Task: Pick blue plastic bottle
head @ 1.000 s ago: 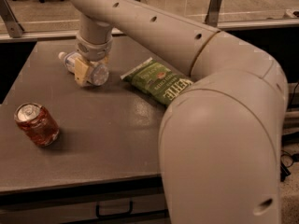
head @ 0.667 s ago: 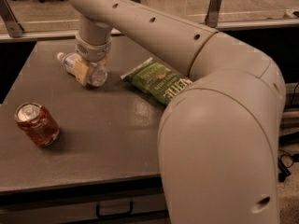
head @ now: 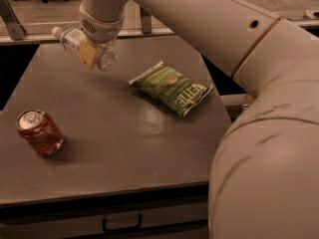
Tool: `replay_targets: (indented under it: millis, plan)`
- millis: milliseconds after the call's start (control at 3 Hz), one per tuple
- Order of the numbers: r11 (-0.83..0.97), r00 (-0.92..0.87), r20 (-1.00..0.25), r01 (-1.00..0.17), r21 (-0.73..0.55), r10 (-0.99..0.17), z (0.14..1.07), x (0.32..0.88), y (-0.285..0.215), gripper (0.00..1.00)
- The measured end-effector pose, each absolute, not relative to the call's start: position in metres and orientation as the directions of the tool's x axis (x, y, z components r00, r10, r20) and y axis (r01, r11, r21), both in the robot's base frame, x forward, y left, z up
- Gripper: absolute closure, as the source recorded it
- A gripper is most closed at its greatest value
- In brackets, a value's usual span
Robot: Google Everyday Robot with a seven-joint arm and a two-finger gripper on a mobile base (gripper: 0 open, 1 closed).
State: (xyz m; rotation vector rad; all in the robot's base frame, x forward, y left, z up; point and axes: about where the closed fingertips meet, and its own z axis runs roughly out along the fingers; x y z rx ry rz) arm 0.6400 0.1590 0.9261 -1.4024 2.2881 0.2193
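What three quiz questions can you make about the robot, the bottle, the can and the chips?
1. True or false: the can lies on its side on the table.
2. Fill in: the chip bag is ___ in colour.
3. What does the gripper, over the table's far left part, hold? A) can B) bag C) bottle

Key: 1 false; 2 green; 3 C.

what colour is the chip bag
Chip bag green, camera view. Gripper holds blue plastic bottle above table's far left.
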Motion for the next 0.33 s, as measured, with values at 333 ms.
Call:
replay_targets:
  millis: [333]
  plan:
    - [0.472, -0.385, -0.449, -0.877, -0.094, -0.806, 0.9260, 0.6400, 0.1591, 1.00]
